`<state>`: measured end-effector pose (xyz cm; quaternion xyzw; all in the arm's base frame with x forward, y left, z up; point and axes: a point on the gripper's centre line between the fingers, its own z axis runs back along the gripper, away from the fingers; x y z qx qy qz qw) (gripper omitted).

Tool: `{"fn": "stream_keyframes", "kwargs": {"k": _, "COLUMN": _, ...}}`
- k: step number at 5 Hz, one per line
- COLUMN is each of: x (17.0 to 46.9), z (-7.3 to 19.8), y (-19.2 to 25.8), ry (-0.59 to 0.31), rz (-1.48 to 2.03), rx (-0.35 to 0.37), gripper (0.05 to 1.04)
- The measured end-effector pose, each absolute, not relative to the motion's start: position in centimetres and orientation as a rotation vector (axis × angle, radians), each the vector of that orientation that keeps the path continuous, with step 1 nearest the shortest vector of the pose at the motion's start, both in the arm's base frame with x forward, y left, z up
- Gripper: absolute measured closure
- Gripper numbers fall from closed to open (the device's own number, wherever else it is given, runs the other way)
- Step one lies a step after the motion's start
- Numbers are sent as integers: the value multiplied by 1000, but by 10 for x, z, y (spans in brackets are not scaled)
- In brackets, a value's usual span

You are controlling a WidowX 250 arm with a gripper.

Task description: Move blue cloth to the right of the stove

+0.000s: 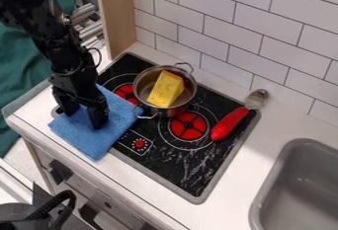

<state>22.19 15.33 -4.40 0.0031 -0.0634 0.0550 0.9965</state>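
My gripper (82,113) hangs over the left part of the counter, its two fingers spread apart and pointing down at the blue cloth (103,138). Blue fabric shows between the fingertips; whether they touch it I cannot tell. The cloth lies flat, partly on the white counter and partly over the left side of the black stove (170,163). Part of the cloth is hidden behind the gripper.
A metal pot (184,99) with a yellow block (165,89) stands on the stove, close to the cloth's right edge. A spoon with a red handle (230,124) rests across the stove's right edge. The grey sink (298,184) is at the lower right; a tiled wall (231,31) rises behind.
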Motion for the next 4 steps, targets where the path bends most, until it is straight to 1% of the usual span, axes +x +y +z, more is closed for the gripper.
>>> {"fn": "stream_keyframes", "kwargs": {"k": 2, "x": 222, "z": -48, "y": 141, "ry": -149, "rz": 91, "rx": 27, "gripper": 73}}
{"fn": "stream_keyframes", "kwargs": {"k": 3, "x": 217, "z": -47, "y": 130, "ry": -153, "rz": 106, "rx": 28, "gripper": 76}}
{"fn": "stream_keyframes", "kwargs": {"k": 4, "x": 208, "z": -47, "y": 102, "ry": -134, "rz": 94, "rx": 14, "gripper": 77}}
